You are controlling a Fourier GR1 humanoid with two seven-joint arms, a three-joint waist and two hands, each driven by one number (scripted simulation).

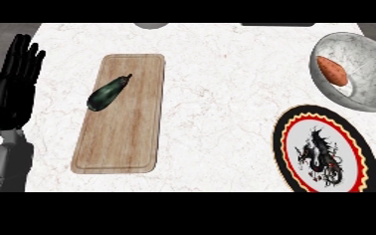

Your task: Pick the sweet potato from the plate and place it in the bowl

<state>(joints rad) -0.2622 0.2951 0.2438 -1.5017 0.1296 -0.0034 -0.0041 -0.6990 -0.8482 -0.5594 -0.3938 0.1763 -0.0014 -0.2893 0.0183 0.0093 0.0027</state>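
Observation:
An orange sweet potato [334,71] lies inside the grey marbled bowl [332,43] at the right edge of the counter. Below the bowl sits a round plate [291,135] with a black and red rim and a dragon picture; nothing lies on it. My left hand [20,79] rests at the left edge, open, fingers pointing up, far from both. My right hand does not show in the view.
A long wooden cutting board [136,144] lies left of centre with a dark green eggplant [107,93] on its upper half. White marble counter stretches between the board and the plate. Parts of a grey object [150,25] and a dark one [277,24] show at the far edge.

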